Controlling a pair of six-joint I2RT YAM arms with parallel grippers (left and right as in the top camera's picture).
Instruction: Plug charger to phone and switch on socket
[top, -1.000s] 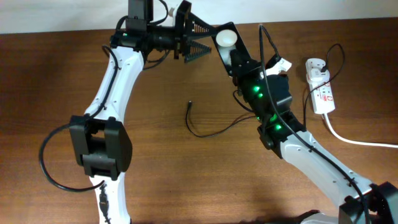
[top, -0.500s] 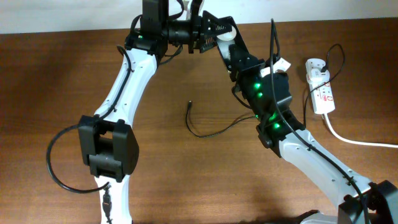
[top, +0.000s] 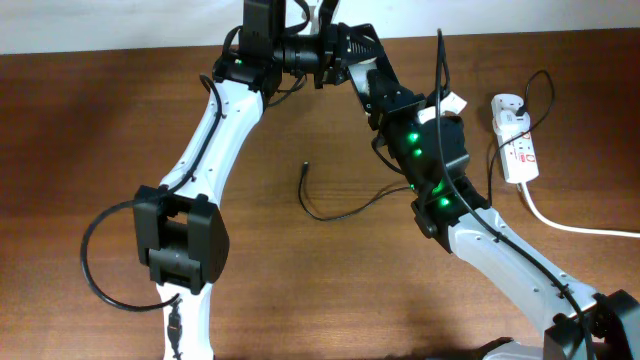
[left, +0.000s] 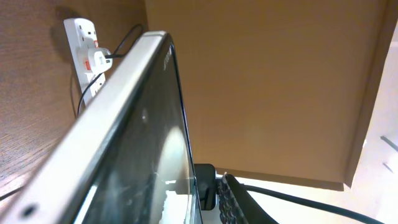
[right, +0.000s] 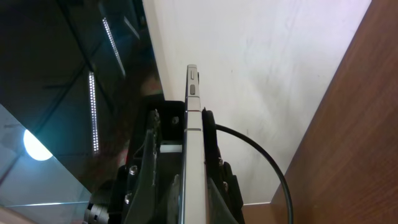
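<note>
Overhead view, entries as I read them from my station.

1. Right claw (right: 193, 117): clenched on the phone (right: 192, 81). In the right wrist view its two black fingers (right: 213, 155) press the two flat sides. The phone's thin silver edge, with small side buttons, sticks out past the tips.

2. Left claw (top: 330, 48): meets the right claw at the far edge of the tabletop (top: 80, 120), and from above the two overlap. The left wrist view shows the phone's glass face and metal rim close beside one ribbed finger (left: 235, 200). I cannot tell whether this claw is released or gripping.

3. Charger (top: 330, 212): thin black cable lying loose on the tabletop, nearer the arm bases than both claws. Its plug tip (top: 304, 166) lies free, well apart from the phone. The cable passes under the right arm. The white adapter (top: 507, 108) sits at the socket's far end.

4. Socket (top: 517, 140): white strip with red marks, flat on the tabletop, well to the right of the right claw. A thick white cord (top: 570, 225) trails from its near end.
</note>
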